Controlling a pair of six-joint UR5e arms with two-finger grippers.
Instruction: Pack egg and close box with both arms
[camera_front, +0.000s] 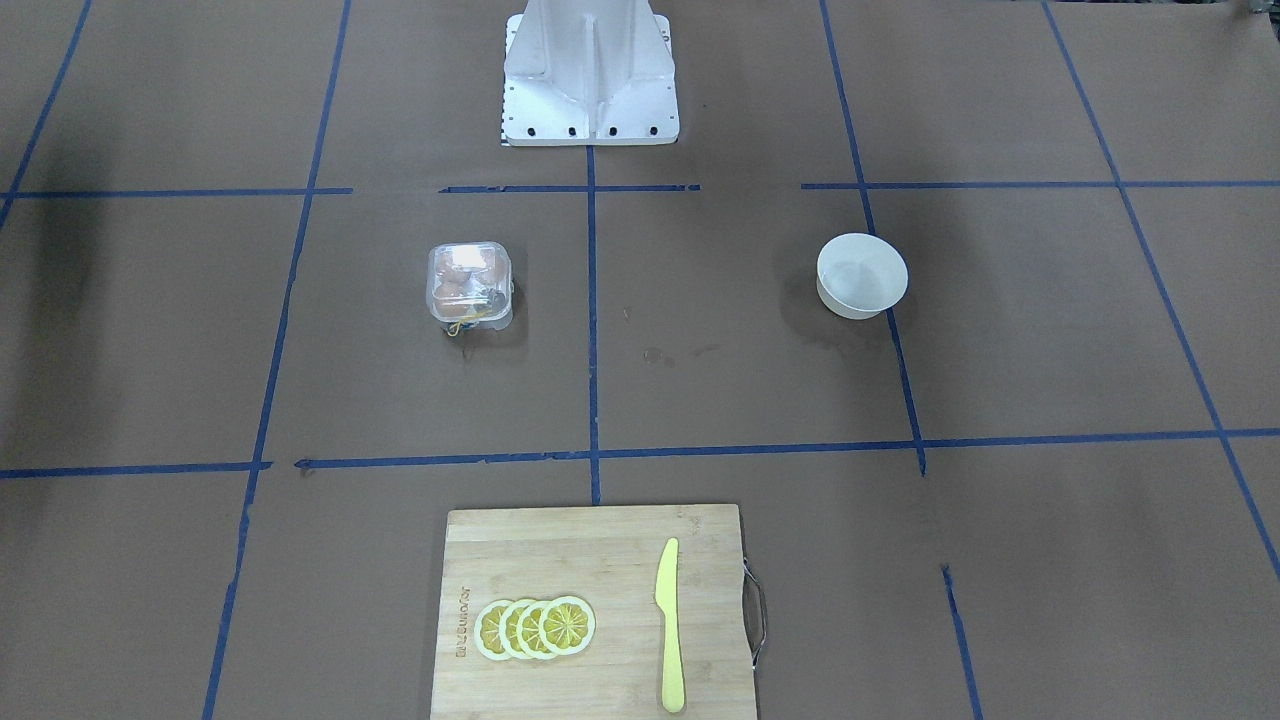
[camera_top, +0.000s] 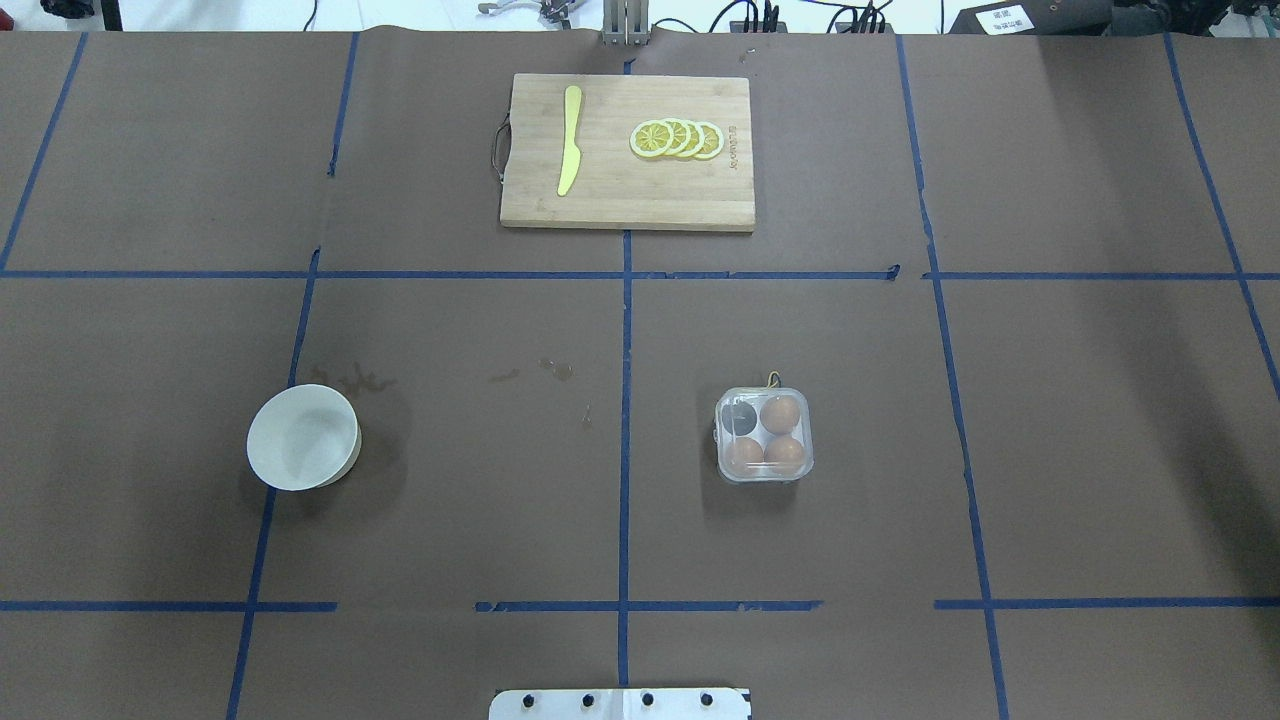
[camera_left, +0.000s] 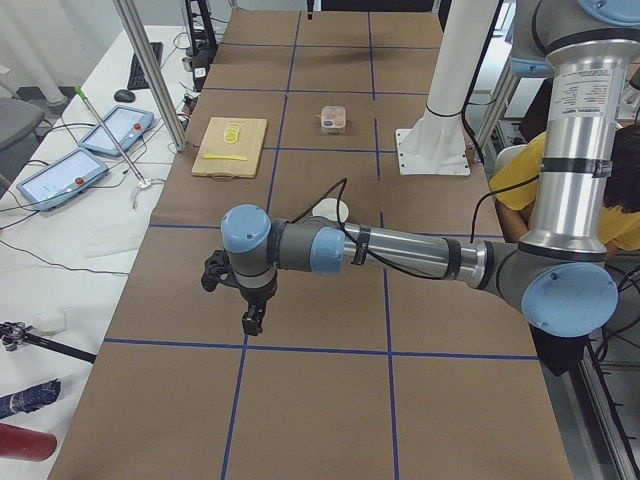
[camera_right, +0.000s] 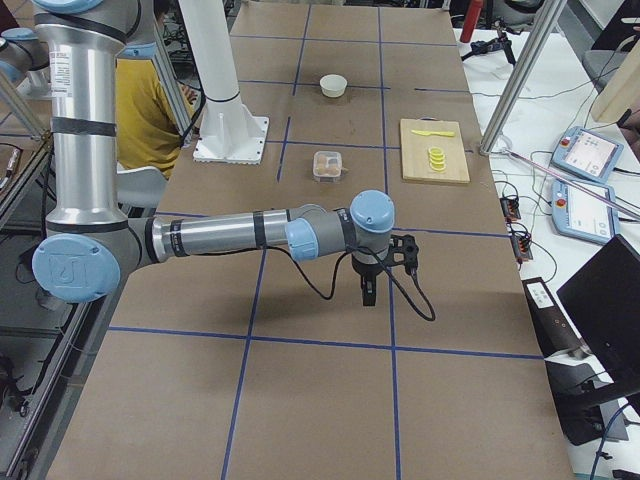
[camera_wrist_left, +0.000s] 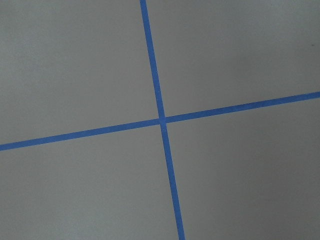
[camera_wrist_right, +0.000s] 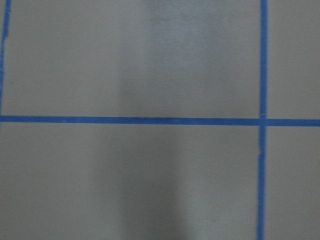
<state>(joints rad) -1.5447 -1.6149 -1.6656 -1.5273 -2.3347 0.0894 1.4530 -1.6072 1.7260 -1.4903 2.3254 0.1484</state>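
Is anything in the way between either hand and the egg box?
The white bowl sits roughly on the line from the left hand to the box. It is low, so likely passable above. Nothing visible lies between the right hand and the box.

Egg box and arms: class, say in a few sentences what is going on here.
Nothing is being handled at this moment. The box sits on the table, its lid apparently down, with three eggs showing inside and one cell looking dark. The white bowl is empty. The left hand and the right hand hang over the table, away from the box; open or shut cannot be told.
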